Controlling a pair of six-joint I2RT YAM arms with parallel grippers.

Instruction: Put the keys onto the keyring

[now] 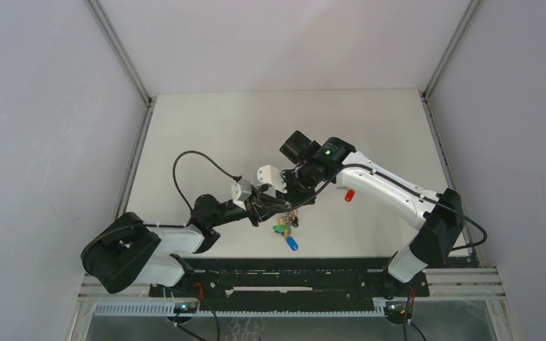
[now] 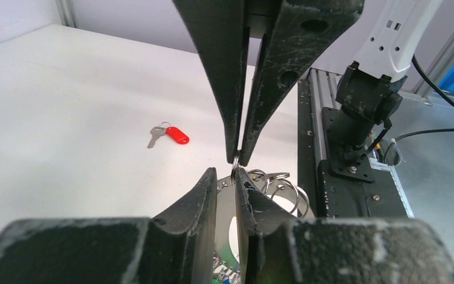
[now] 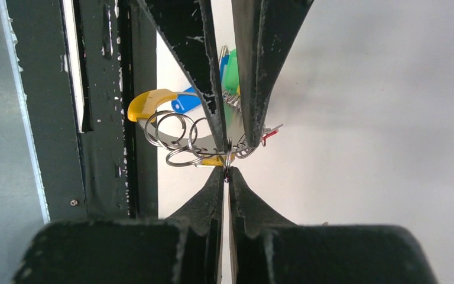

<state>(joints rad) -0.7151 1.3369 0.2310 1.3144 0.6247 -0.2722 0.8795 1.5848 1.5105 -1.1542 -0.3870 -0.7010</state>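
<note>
1. Two pairs of fingers meet tip to tip above the table (image 2: 65, 118). The left gripper (image 2: 227, 175) is narrowed onto the keyring (image 1: 284, 222), with flat grey metal showing in the slim gap between its pads. The right gripper (image 3: 226, 171) is pressed fully together on a thin wire loop (image 2: 235, 161) right at its tips.
2. We cannot tell whether that loop is part of the keyring or belongs to a key. A bit of yellow sits just beside the right fingertips, too hidden to name.
3. Behind the left gripper's tips hangs the rest of the bunch: several split rings with green, blue and yellow heads.
4. One red key (image 2: 177, 135) lies flat on the table, well apart from both grippers, out to the side of the right one.
5. We judge the bunch to be light but floppy, so it will swing and shift its weight whenever either wrist turns.
6. We expect the wire itself to be stiff, springy and slick. A pinch on its round edge can slip or roll, so a hold across the flat of the ring, close to the split, seems safest.
7. We would take the red key by its plastic head, which is thicker and less slippery than the blade, leaving its small ring free for threading.
</note>
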